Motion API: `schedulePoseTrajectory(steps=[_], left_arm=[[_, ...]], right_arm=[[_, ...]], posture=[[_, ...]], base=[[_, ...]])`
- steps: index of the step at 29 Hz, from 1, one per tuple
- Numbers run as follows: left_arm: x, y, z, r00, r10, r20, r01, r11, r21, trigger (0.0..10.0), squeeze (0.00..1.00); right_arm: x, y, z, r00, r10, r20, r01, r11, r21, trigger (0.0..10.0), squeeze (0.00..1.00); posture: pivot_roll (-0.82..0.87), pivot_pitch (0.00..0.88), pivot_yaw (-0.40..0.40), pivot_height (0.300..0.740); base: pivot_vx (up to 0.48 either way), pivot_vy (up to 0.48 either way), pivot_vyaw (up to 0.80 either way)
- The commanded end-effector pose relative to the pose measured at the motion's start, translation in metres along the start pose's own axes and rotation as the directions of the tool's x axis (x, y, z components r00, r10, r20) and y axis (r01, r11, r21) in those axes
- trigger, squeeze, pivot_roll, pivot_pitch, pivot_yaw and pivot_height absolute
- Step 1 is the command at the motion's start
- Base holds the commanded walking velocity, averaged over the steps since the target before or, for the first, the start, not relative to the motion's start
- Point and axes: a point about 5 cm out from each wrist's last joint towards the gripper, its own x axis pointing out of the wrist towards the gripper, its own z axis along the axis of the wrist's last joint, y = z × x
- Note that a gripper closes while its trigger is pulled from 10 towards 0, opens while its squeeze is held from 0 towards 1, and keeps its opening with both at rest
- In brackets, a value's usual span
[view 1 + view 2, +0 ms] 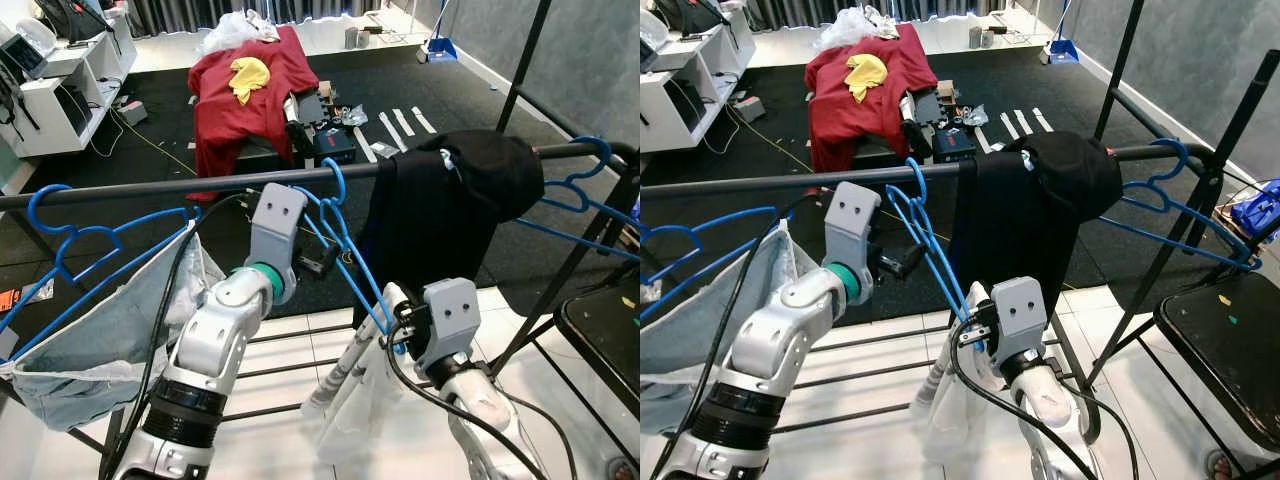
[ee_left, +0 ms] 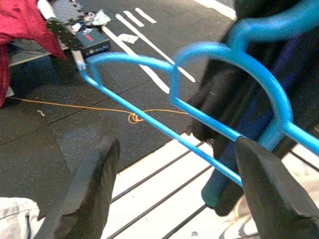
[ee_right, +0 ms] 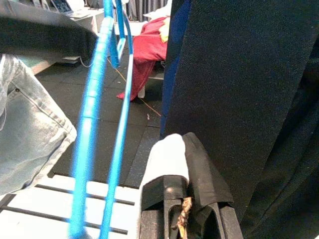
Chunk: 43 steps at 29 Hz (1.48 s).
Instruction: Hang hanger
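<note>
Blue hanger hooked over the rail, both tools attending

The rail (image 1: 150, 188) bears the blue hanger (image 1: 345, 245) beside the black garment (image 1: 440, 215); right tool (image 1: 398, 328) pinches its white cloth low, steadying it, while left tool (image 1: 318, 262) gapes wide alongside.

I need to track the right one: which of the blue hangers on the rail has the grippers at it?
The middle blue hanger, hooked on the rail just left of the black garment, between both grippers. The others hang at the rail's far ends.
</note>
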Motion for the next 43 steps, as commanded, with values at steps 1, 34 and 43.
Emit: schedulePoseTrajectory(steps=[1,34,43], left_arm=[[-0.006,0.011,0.008,1.000,-0.006,-0.006,0.006,0.999,-0.046,10.0,0.00],[-0.007,-0.043,0.025,1.000,-0.008,0.014,0.009,0.998,-0.065,10.0,0.00],[-0.008,-0.049,0.013,0.998,0.059,-0.022,-0.057,0.997,0.045,10.0,0.00]], right_arm=[[-0.002,0.000,0.001,1.000,-0.001,0.013,0.001,1.000,0.009,10.0,0.00],[0.000,0.005,-0.001,1.000,0.012,0.010,-0.012,1.000,0.021,10.0,0.00],[-0.001,0.005,-0.001,1.000,0.008,0.010,-0.008,1.000,0.023,10.0,0.00]], posture=[[-0.21,0.130,0.109,0.740],[-0.21,0.134,0.111,0.740],[-0.20,0.133,0.112,0.740]], base=[[0.000,0.000,0.00],[0.000,0.000,0.00],[0.000,0.000,0.00]])
